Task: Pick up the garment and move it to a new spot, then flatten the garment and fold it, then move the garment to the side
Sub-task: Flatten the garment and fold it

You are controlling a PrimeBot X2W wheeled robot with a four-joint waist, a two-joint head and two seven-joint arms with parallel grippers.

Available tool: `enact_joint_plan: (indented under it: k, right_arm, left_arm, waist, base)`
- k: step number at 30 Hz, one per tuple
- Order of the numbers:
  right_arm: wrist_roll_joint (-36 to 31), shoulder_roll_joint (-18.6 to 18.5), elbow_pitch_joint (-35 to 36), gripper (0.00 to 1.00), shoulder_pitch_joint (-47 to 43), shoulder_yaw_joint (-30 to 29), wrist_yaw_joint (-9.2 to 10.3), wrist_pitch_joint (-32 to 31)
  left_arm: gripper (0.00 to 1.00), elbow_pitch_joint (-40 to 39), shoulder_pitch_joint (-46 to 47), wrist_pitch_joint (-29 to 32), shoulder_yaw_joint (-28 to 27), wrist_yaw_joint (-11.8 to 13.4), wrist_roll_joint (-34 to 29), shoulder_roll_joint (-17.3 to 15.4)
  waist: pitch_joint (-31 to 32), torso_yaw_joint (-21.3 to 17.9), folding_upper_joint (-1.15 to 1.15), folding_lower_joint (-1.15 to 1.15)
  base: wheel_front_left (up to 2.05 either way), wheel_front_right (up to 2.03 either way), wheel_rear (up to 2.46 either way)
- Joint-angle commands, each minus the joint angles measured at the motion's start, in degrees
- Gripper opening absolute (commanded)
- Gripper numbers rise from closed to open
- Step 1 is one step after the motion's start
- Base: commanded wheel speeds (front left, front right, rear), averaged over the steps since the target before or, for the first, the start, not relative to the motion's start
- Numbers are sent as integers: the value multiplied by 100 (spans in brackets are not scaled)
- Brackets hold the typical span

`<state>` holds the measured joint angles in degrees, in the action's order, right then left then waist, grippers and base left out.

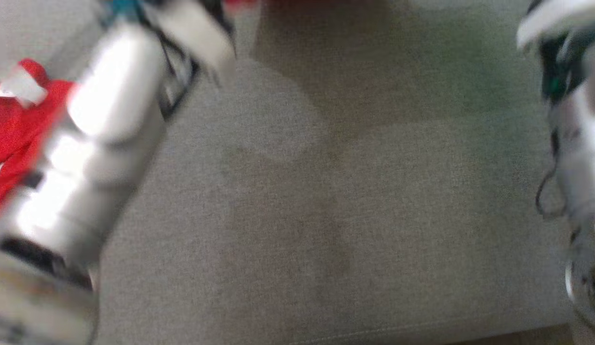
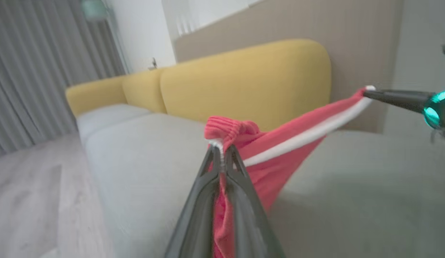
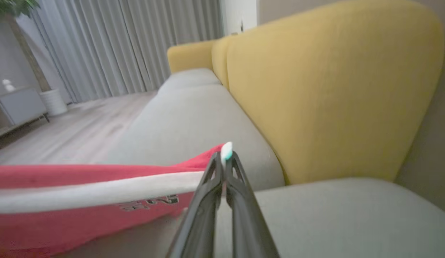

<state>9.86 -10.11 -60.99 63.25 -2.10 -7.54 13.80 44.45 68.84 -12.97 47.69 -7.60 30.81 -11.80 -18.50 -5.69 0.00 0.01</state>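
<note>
The garment (image 2: 279, 143) is red with a white band and hangs stretched in the air between both grippers, above the grey sofa seat. My left gripper (image 2: 220, 150) is shut on its bunched ribbed edge. The right gripper (image 2: 369, 94) pinches the far end of the white band. In the right wrist view my right gripper (image 3: 224, 159) is shut on the garment (image 3: 82, 175), which runs off to the left and shows dark lettering. The blurred head view shows another red garment (image 1: 14, 129) at the far left, behind my pale left forearm (image 1: 100, 143).
The grey seat cushion (image 1: 326, 215) spreads wide below the arms. The sofa's yellow backrest (image 3: 315, 89) rises behind it. Wooden floor (image 2: 28, 186), grey curtains (image 3: 118, 43) and a white plant pot (image 3: 53, 102) lie beyond the sofa's end.
</note>
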Motion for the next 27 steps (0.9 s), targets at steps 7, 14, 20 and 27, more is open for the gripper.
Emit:
enact_joint_plan:
  k: [7, 14, 20, 27]
  right_arm:
    - [286, -318, -523, 0, -898, 519, 5, -248]
    - [813, -651, -639, 0, -1612, 826, 5, -797]
    - [1523, -928, -196, 0, -2314, 1050, 5, -1304]
    - [2001, -1376, 721, 0, -3262, 1241, 5, -1703]
  left_arm:
    - [0, -279, -1412, -159, 688, 12, 519, -190]
    - [0, -653, -2554, -196, 863, 67, 638, -203]
    - [0, -1194, -3379, -201, 826, 317, 657, -215]
    - [0, -1853, -4170, -202, 918, 618, 654, -307]
  waist:
    - [507, 92, 0, -1]
    - [1056, 92, 0, -1]
    - [1398, 15, 0, -1]
    - [1707, -30, 0, -1]
  base:
    - [0, 0, 0]
    - [0, 0, 0]
    - [0, 0, 0]
    - [0, 0, 0]
